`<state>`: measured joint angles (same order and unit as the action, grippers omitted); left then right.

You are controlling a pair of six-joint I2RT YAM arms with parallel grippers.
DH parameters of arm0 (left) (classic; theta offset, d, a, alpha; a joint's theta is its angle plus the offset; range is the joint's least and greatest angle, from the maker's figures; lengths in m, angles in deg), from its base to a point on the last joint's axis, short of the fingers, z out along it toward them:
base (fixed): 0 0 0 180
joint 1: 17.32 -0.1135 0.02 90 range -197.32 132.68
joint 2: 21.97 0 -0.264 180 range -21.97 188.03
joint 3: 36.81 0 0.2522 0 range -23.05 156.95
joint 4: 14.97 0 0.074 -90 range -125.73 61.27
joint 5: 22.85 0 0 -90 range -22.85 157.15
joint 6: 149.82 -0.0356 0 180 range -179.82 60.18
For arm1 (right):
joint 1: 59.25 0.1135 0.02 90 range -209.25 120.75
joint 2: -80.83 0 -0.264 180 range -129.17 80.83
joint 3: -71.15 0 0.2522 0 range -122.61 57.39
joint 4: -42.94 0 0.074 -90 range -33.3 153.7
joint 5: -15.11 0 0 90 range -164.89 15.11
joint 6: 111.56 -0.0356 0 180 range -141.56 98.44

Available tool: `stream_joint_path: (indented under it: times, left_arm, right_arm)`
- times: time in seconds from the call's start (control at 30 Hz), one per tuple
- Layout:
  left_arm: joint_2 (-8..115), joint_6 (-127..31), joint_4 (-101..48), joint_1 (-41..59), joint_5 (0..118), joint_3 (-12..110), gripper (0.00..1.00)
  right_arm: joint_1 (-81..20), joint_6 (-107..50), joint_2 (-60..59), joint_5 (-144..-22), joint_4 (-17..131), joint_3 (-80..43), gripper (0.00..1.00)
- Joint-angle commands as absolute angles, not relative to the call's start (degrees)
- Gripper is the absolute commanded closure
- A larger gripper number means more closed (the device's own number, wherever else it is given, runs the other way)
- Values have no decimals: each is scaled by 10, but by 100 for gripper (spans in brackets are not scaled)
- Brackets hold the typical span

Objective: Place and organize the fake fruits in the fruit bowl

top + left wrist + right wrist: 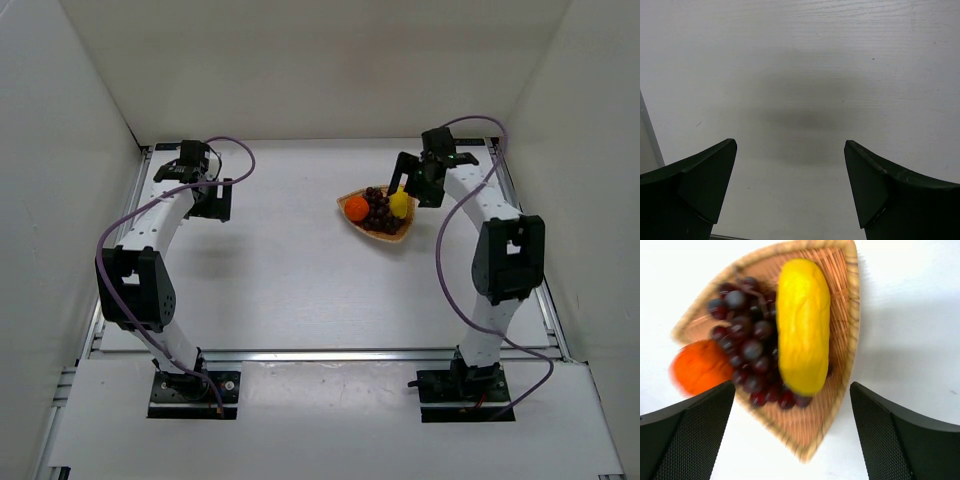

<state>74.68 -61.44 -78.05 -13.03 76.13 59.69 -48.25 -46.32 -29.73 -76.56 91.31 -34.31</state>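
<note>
The woven wicker fruit bowl (pixel 400 238) sits right of the table's middle and holds all three fruits: the orange ball (pixel 357 208) at its left, the dark grape bunch (pixel 379 210) in the middle, the yellow lemon piece (pixel 400 203) at the right. The right wrist view shows the bowl (pixel 840 405), the lemon (pixel 803 325), the grapes (pixel 747 352) and the orange (pixel 699 366) from above. My right gripper (pixel 412 184) (pixel 792 432) hangs open and empty just above the bowl's far right. My left gripper (pixel 215 195) (pixel 790 185) is open and empty over bare table at the far left.
White walls enclose the table on three sides. A metal rail (pixel 330 354) runs along the near edge, with both arm bases in front of it. The left wrist view shows only bare white tabletop (pixel 805 75) with the gripper's shadow.
</note>
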Motion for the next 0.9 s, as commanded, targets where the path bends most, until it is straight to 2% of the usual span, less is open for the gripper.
stream_joint_path:
  times: [0.0,0.27,0.57,0.7,0.87]
  left_arm:
    - [725,-615,-779,-133,784,600,0]
    - [702,-597,-779,-214,754,593,0]
    - [647,-586,-773,-291,721,543,0]
    - [623,-586,-773,-304,715,522,0]
    - [601,-586,-767,-304,701,517,0]
  right_arm:
    - [-489,-438,-166,-749,926,-326,0]
    - [-679,-445,30,-833,943,-133,0]
    - [-732,-411,179,-761,990,72,0]
    - [-732,-437,216,-753,990,79,0]
    - [-738,-464,210,-799,990,52,0]
